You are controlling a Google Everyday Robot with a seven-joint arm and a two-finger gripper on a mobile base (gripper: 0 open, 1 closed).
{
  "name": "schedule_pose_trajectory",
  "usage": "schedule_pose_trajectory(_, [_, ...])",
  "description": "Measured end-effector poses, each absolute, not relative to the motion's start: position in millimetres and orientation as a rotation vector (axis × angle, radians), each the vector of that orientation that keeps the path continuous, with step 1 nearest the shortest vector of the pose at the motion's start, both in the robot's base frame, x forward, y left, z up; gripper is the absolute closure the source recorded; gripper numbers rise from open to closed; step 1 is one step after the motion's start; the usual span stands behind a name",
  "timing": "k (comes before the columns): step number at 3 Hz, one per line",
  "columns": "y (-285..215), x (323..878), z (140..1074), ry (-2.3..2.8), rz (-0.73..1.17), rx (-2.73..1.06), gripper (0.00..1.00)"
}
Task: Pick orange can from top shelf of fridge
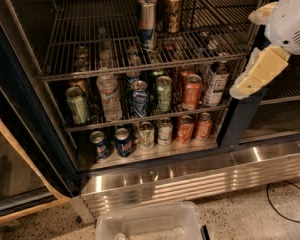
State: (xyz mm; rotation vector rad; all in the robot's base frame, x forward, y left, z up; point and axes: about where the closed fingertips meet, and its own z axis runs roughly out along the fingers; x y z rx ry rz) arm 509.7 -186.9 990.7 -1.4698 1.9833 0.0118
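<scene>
Camera view is being filled by the fridge (20, 109), with its dark frame showing at the left and its ribbed steel base (190, 176) running along the near side. Near that base, on the floor, a clear plastic bin (150, 223) is lying. The top shelf (90, 49) is being seen as a wide wire rack. Toward its far middle a silver-and-blue can (147, 21) is standing upright. Just to the right of it and slightly farther back, the orange can (173, 10) is standing upright on the same rack, with nothing touching it. Below, the lower racks (140, 116) are being crowded with cans and bottles. At the right, the gripper (260, 71) is being held in front of the fridge's right post, well apart from the orange can. It is open.
</scene>
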Motion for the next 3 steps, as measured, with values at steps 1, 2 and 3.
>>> schedule_pose_trajectory(1, [-169.1,520.1,994.3,1.884,0.063,-1.343,0.00])
schedule_pose_trajectory(2, [-160.8,540.1,1005.1,1.771,0.085,-1.209,0.00])
schedule_pose_trajectory(3, [-163.1,552.3,1024.1,1.726,0.040,-1.145,0.00])
